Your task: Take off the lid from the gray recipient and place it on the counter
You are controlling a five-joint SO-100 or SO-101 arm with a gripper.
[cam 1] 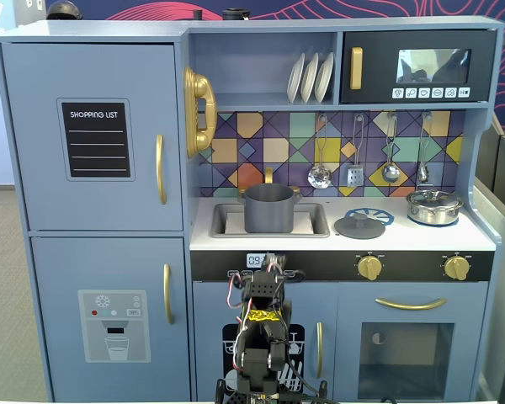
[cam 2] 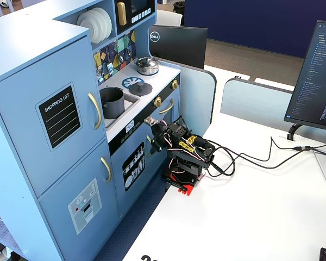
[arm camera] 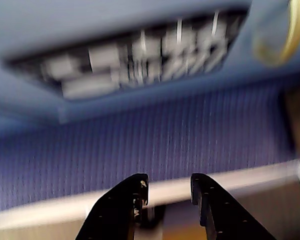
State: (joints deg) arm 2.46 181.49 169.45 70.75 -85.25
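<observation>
The gray recipient (cam 1: 269,210) stands uncovered in the recessed sink of the white counter (cam 1: 404,240); it also shows in the other fixed view (cam 2: 112,102). The dark gray lid (cam 1: 359,225) lies flat on the counter right of the sink, partly over the blue burner print, and shows in the other fixed view too (cam 2: 132,84). My gripper (arm camera: 167,182) is open and empty, jaws apart. It is low in front of the kitchen's blue front panel (cam 2: 152,124), below the counter. The wrist view is blurred and shows neither pot nor lid.
A shiny silver pot (cam 1: 434,206) with its own lid stands at the counter's right end. Utensils hang above (cam 1: 353,172). Gold knobs (cam 1: 369,268) and door handles (cam 1: 411,304) stick out of the front. The arm's base (cam 2: 182,174) stands on a white table, with cables (cam 2: 250,157) and a monitor (cam 2: 315,76).
</observation>
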